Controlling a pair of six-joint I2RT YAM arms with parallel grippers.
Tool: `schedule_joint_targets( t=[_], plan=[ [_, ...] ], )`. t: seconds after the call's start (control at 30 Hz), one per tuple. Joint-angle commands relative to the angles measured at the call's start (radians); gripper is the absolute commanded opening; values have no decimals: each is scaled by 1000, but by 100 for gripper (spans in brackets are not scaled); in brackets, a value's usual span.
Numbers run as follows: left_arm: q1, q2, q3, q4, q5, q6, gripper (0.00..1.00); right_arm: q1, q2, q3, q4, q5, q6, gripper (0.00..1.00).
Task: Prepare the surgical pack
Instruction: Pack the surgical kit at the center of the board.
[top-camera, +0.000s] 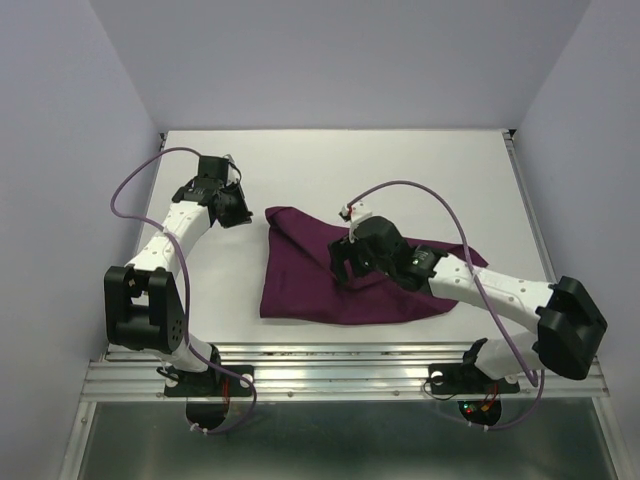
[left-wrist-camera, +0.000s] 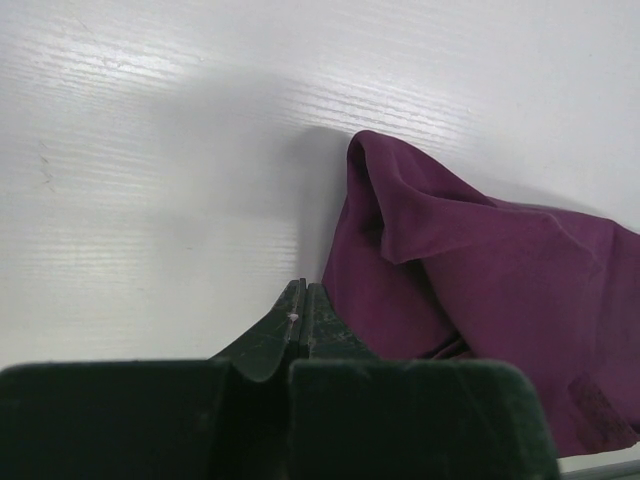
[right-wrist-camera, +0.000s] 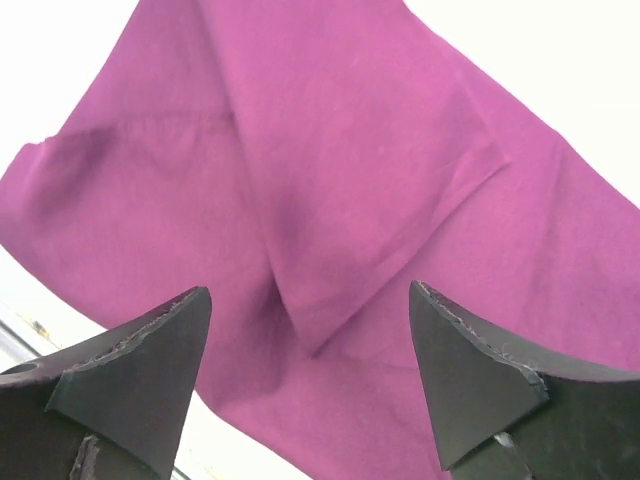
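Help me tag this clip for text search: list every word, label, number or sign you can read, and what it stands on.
None: no text can be read in any view.
The cloth is plain.
The table carries no print.
The left arm and right arm show no legible label; any marking is too small to tell.

Your surgical pack (top-camera: 300, 285) is a large deep-purple matte cloth. It lies loosely bunched rather than spread flat, near the middle of the white table (top-camera: 450, 170), with its long lower edge just short of the table's near rim. From above you see it broad on the left and narrowing toward the right. Its far-left corner rises in a soft hump, and a pointed flap lies folded over the layer beneath.
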Motion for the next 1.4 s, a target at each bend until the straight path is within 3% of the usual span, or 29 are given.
schedule_joint_targets(
  t=[0.0, 0.17, 0.3, 0.4, 0.73, 1.03, 1.13, 1.3, 1.37],
  plan=[
    [4, -47, 8, 24, 11, -3, 0, -36, 34, 65, 30, 79, 78, 86],
    [4, -54, -4, 26, 11, -3, 0, -132, 114, 99, 32, 46, 238, 86],
    [4, -57, -6, 24, 9, -3, 0, -293, 140, 63, 108, -153, 344, 81],
    [4, -57, -3, 24, 11, -3, 0, -343, 168, 14, 220, -310, 406, 78],
    [4, -44, 7, 24, 17, -2, 0, -352, 286, -35, 374, -468, 518, 77],
    [4, -51, -16, 27, 20, 0, 0, -352, 340, -64, 472, -494, 592, 70],
    [4, -55, -19, 27, 19, 0, 0, -352, 319, -79, 487, -490, 583, 54],
    [4, -54, -27, 33, 20, -3, 0, -352, 265, -69, 432, -458, 517, 11],
    [4, -49, -29, 38, 17, -9, 0, -352, 228, -67, 424, -456, 484, 1]
  ],
)
